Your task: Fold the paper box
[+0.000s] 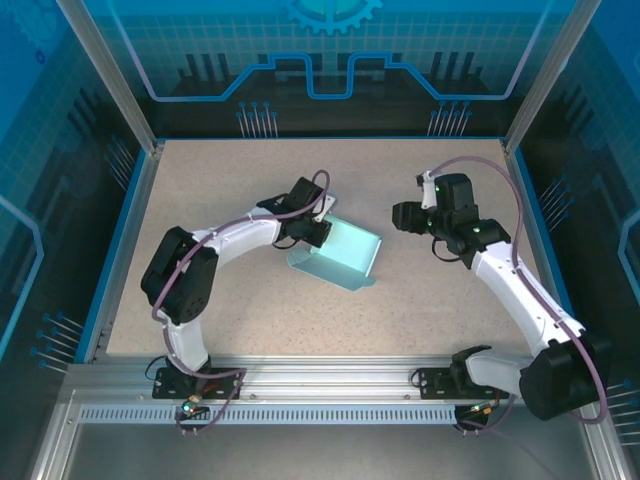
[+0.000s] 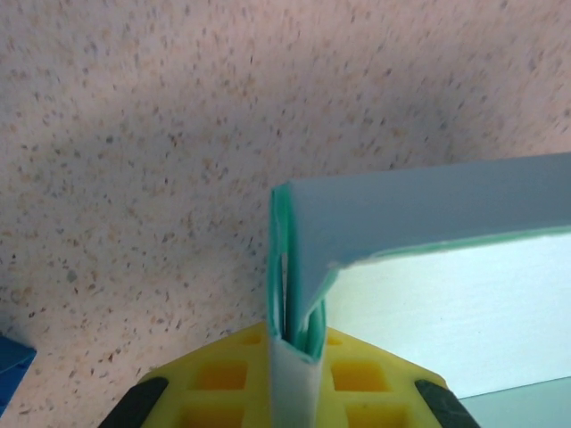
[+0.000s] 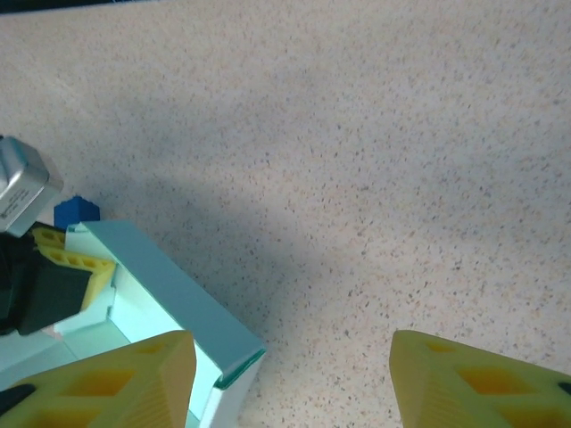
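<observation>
The paper box (image 1: 338, 256) lies near the middle of the speckled table (image 1: 240, 320), partly folded, with pale cyan walls standing up along its far and right edges. At its ten o'clock corner the left gripper (image 1: 313, 233) is clenched on a doubled upright wall; from the left wrist, the yellow pads (image 2: 219, 379) pinch that card edge between them. A small dark blue cube (image 3: 74, 212) sits just beyond that corner. Towards two o'clock, apart from the box, the right gripper (image 1: 404, 216) hangs released, its yellow fingers (image 3: 134, 379) spread over bare table.
</observation>
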Action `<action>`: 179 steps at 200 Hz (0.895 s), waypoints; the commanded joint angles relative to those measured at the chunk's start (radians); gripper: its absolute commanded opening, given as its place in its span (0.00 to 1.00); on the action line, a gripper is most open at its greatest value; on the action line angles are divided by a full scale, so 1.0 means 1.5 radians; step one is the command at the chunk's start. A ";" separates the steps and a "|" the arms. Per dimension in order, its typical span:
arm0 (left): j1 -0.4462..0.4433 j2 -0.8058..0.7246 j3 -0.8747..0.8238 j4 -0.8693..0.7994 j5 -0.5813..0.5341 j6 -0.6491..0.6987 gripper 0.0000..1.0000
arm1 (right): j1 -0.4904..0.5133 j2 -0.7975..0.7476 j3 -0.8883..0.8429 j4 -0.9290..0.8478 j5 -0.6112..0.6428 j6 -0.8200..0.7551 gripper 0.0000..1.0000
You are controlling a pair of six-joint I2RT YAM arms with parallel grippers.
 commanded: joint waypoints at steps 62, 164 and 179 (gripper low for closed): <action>0.004 0.203 0.315 -0.392 0.071 0.142 0.25 | -0.004 0.048 -0.093 0.032 -0.047 0.013 0.59; 0.006 0.342 0.534 -0.476 0.106 0.177 0.43 | 0.011 0.104 -0.090 0.049 -0.069 -0.001 0.59; 0.006 0.354 0.557 -0.474 0.108 0.179 0.48 | 0.011 0.113 -0.088 0.046 -0.069 -0.003 0.59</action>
